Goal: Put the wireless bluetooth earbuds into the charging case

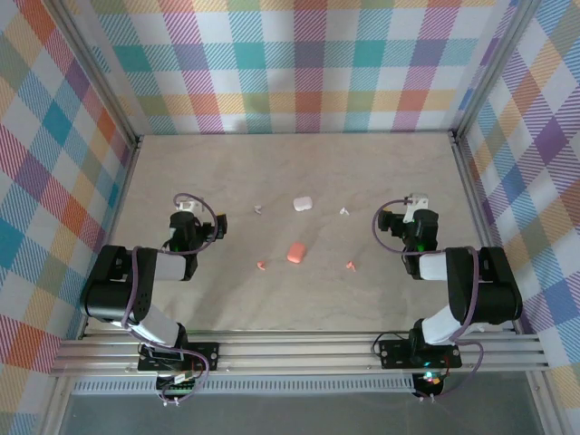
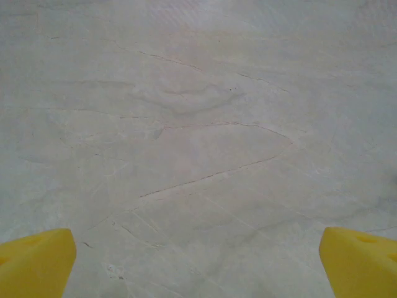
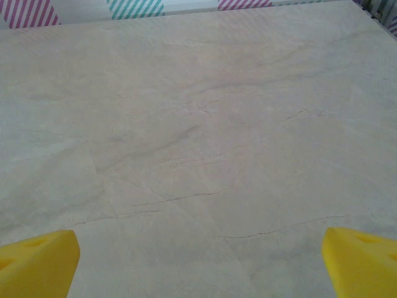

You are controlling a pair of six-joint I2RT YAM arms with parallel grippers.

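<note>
A white charging case (image 1: 302,204) and a salmon-pink charging case (image 1: 295,253) lie mid-table. One white earbud (image 1: 258,210) rests left of the white case, another white earbud (image 1: 344,211) right of it. A pink earbud (image 1: 261,265) lies left of the pink case and a second pink earbud (image 1: 351,265) right of it. My left gripper (image 1: 185,207) hovers at the table's left, well apart from them; its yellow fingertips (image 2: 37,261) stand wide open over bare table. My right gripper (image 1: 417,199) hovers at the right, its yellow fingertips (image 3: 360,261) open with nothing between them.
The marbled tabletop (image 1: 299,163) is fenced by checked walls (image 1: 299,63) at the back and both sides. An aluminium rail (image 1: 299,352) carrying both arm bases runs along the near edge.
</note>
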